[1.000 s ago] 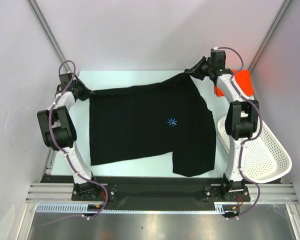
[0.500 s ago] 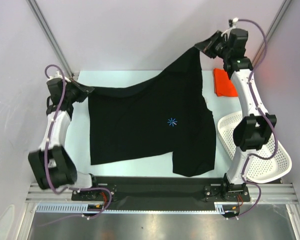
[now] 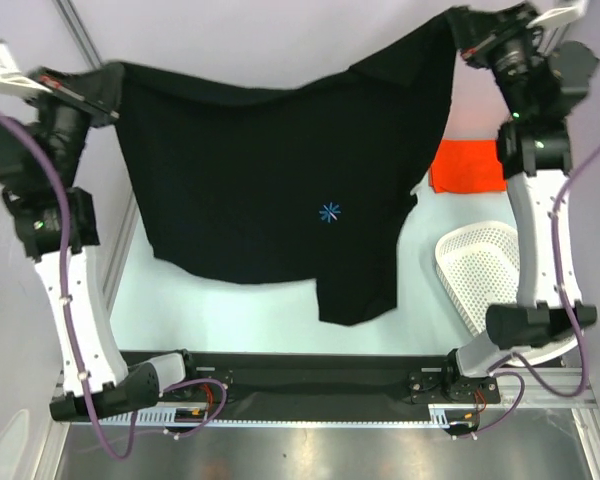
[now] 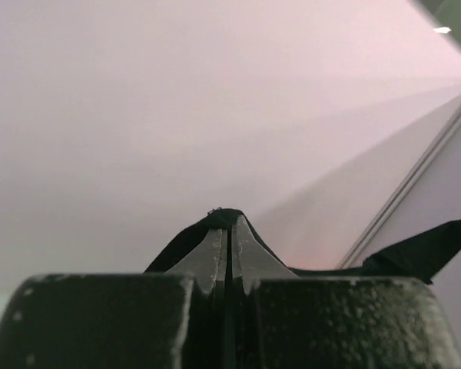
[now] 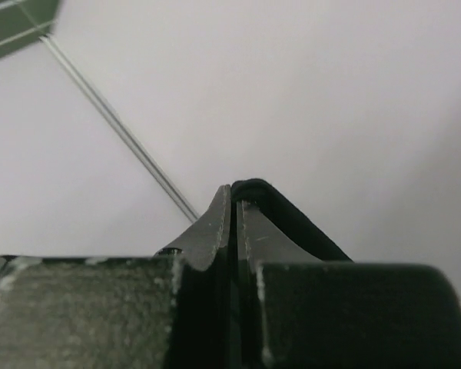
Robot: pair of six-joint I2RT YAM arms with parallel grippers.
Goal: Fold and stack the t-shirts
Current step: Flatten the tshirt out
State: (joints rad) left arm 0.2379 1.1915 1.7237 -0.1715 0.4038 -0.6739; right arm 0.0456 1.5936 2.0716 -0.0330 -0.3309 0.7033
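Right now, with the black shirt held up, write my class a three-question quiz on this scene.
1. True or false: the black t-shirt is already folded.
2. Where is the orange-red t-shirt? A) on the table, beyond the white basket; B) inside that basket; C) draped over an arm.
3. Fill in: the left end effector and the right end effector are each ____ on the black t-shirt's top edge.

Key: 1 false; 2 A; 3 shut.
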